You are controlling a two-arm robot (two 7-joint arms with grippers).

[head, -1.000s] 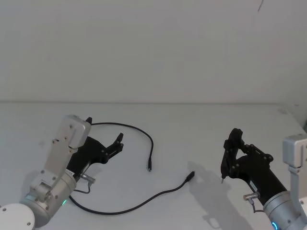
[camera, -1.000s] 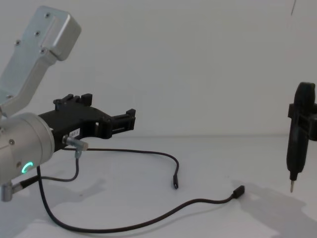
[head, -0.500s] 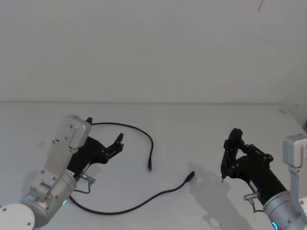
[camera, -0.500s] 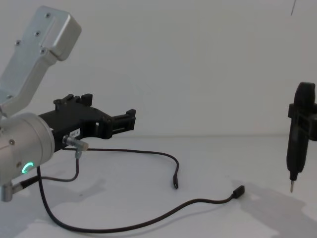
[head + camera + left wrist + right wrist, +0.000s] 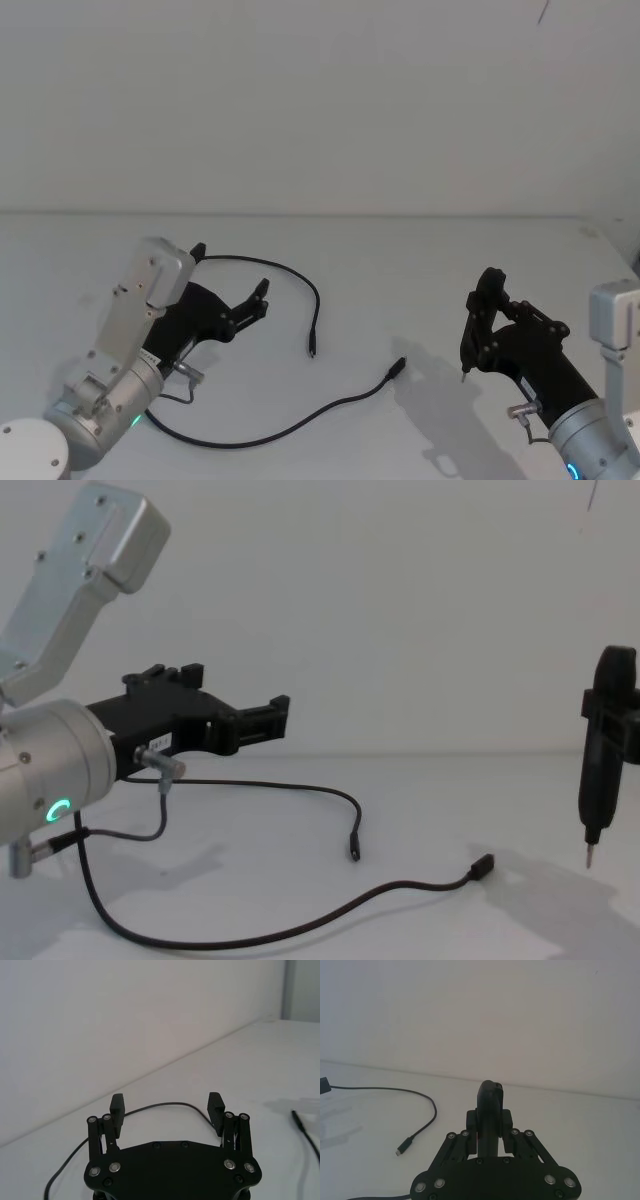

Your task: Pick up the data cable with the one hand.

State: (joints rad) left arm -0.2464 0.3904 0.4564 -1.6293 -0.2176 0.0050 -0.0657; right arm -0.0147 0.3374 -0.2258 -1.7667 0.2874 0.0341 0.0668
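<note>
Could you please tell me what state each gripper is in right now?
Left gripper: open, holding nothing.
Right gripper: shut, holding the black electric screwdriver.

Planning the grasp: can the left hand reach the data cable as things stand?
Probably yes: the left hand is open above the table, the data cable arcs just ahead of it, and nothing lies between.
</note>
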